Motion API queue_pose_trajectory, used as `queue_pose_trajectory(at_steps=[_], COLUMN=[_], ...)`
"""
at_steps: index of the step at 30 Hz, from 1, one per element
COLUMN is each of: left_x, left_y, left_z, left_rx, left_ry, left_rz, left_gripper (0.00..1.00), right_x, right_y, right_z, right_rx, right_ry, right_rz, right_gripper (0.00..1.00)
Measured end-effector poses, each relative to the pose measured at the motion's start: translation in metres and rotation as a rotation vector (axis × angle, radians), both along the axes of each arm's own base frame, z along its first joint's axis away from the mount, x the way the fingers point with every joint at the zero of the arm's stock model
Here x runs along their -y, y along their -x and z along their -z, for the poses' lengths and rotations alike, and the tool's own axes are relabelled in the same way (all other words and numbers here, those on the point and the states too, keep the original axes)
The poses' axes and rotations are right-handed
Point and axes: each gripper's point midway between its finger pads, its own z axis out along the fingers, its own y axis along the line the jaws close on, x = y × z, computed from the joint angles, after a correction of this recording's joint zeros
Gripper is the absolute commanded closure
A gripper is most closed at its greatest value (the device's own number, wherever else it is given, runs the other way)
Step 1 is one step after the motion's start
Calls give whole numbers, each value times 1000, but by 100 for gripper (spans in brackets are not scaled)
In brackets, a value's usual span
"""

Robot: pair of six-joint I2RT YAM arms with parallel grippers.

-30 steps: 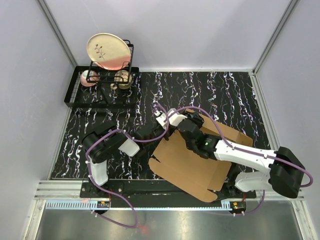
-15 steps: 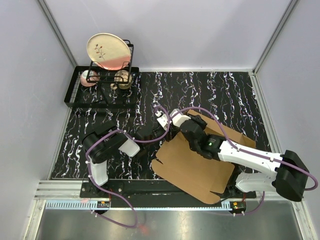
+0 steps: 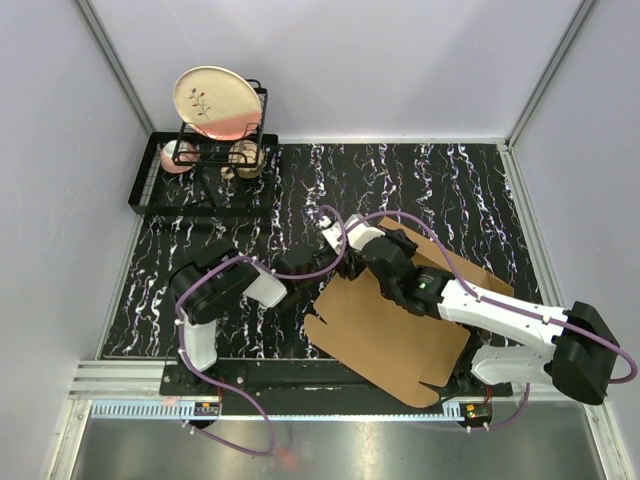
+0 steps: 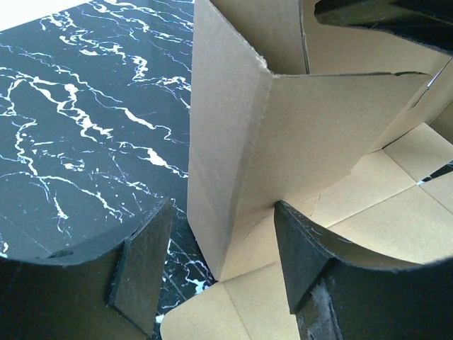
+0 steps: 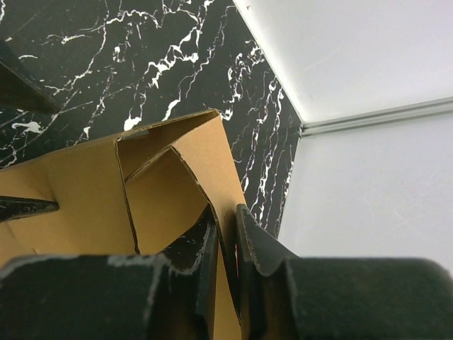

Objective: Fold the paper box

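The paper box (image 3: 395, 325) is a brown cardboard sheet lying on the black marbled table, with flaps raised at its far left corner. In the left wrist view my left gripper (image 4: 223, 265) stands open astride an upright flap of the paper box (image 4: 233, 127); its right finger (image 4: 304, 255) touches the crease and its left finger (image 4: 141, 273) is clear of the flap. My right gripper (image 5: 225, 230) is shut on a raised flap edge of the paper box (image 5: 191, 163). From above, the left gripper (image 3: 338, 263) and right gripper (image 3: 366, 250) meet at that corner.
A black wire dish rack (image 3: 225, 135) with a cream plate (image 3: 215, 100) and cups stands on a black tray (image 3: 145, 195) at the far left. White walls (image 5: 368, 57) close in the table. The right arm (image 3: 500, 310) lies across the cardboard.
My left gripper has opened and let go of the flap. My right gripper has closed onto a raised flap. The cardboard has shifted slightly to the right.
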Motion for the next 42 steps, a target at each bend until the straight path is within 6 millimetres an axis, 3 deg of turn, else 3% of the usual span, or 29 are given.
queue_pose_trajectory(at_steps=[9, 14, 20, 29, 36, 42], left_x=[9, 7, 7, 31, 49, 50], left_y=[-2, 1, 3, 7, 7, 6], left_z=[4, 6, 1, -10, -11, -11], left_rx=[-33, -40, -40, -57, -63, -61], left_ry=[2, -1, 14, 57, 75, 75], left_rz=[21, 22, 33, 123, 166, 163], left_gripper=[35, 25, 22, 22, 30, 31], right_x=[6, 7, 6, 8, 12, 15], right_y=[1, 2, 2, 3, 3, 4], right_z=[3, 5, 6, 8, 10, 9], right_rx=[-6, -8, -9, -12, -9, -9], right_ry=[-9, -15, -33, -34, -22, -21], right_rz=[31, 34, 40, 54, 83, 115], right_gripper=[94, 94, 94, 95, 94, 73])
